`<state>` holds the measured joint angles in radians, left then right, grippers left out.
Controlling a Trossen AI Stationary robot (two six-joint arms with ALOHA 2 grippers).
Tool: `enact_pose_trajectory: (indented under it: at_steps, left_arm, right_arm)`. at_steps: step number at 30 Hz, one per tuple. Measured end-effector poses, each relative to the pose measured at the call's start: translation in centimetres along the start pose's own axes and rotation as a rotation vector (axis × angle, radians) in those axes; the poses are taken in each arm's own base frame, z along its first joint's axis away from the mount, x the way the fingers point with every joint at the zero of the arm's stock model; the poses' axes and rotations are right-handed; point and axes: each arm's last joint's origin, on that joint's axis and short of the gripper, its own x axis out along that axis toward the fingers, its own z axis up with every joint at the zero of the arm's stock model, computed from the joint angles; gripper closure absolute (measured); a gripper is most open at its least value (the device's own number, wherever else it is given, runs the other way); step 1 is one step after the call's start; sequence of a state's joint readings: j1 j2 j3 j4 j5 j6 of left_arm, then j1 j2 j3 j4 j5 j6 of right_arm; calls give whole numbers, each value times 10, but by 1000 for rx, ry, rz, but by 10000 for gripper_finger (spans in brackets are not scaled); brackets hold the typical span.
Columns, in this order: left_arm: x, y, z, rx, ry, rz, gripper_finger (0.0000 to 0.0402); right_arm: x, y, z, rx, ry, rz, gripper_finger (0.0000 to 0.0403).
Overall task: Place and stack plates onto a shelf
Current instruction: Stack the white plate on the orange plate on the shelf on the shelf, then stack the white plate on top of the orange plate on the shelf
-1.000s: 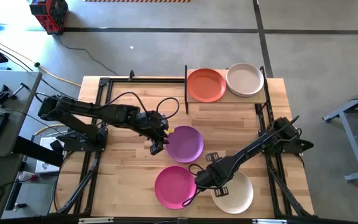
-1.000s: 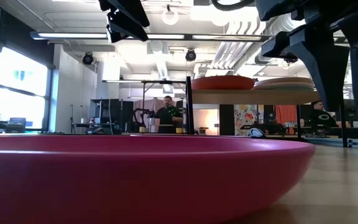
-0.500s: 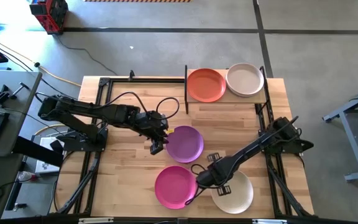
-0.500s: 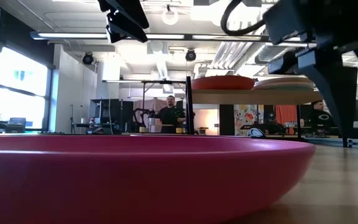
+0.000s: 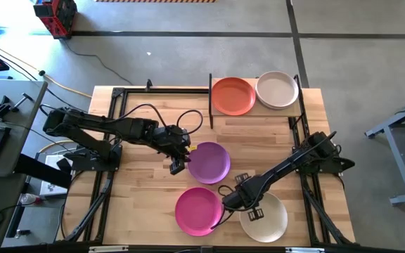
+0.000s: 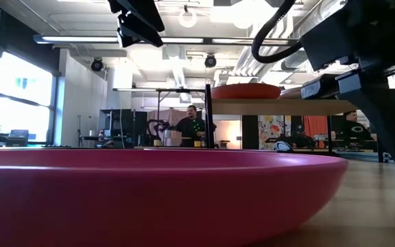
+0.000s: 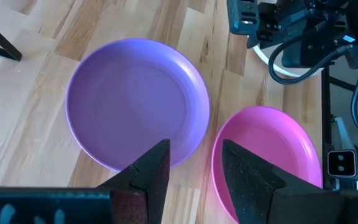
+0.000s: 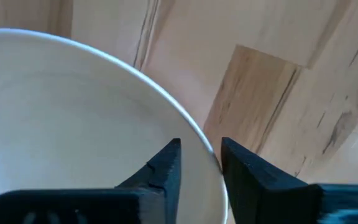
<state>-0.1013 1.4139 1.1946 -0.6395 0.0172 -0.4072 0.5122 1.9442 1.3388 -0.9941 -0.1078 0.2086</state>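
An off-white plate (image 5: pixel 267 219) lies flat on the table at the near right. My right gripper (image 5: pixel 250 209) points down at its left rim (image 8: pixel 191 127) and is open, one finger (image 8: pixel 166 168) over the plate's inside and the other (image 8: pixel 244 171) outside it. A magenta plate (image 5: pixel 197 211) and a purple plate (image 5: pixel 211 162) lie flat on the table to its left. My left gripper (image 7: pixel 194 163) hangs open above the purple plate's left edge and holds nothing. An orange plate (image 5: pixel 233 95) and a cream plate (image 5: pixel 278 90) rest on the shelf (image 5: pixel 255 112) at the far edge.
The shelf's black posts (image 5: pixel 210 98) stand at the far side. Black arm frames run along the table's left edge (image 5: pixel 111 140) and right edge (image 5: pixel 304 140). Bare wood lies between the shelf and the purple plate. A person (image 6: pixel 192 127) stands in the room behind.
My right gripper has sunk toward the table at the off-white plate's left rim and has rolled a little. The plates have not moved.
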Motion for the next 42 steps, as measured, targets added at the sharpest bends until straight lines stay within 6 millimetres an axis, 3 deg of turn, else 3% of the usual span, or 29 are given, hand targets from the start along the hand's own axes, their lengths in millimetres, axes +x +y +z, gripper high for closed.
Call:
enact_pose_trajectory:
  at_steps: [8, 20, 33, 42]
  left_arm:
    - [0, 0, 0, 14, -1, 3, 268]
    - [0, 0, 0, 16, -1, 4, 268]
    - [0, 1, -2, 16, 19, 12, 268]
    - [0, 2, -4, 16, 45, 24, 268]
  right_arm:
    - [-1, -10, 1, 23, 8, 9, 397]
    - [-4, -14, -4, 100, 58, 23, 402]
    - [-44, -12, -18, 272, -61, 10, 403]
    - [-43, -11, -17, 275, -57, 38, 403]
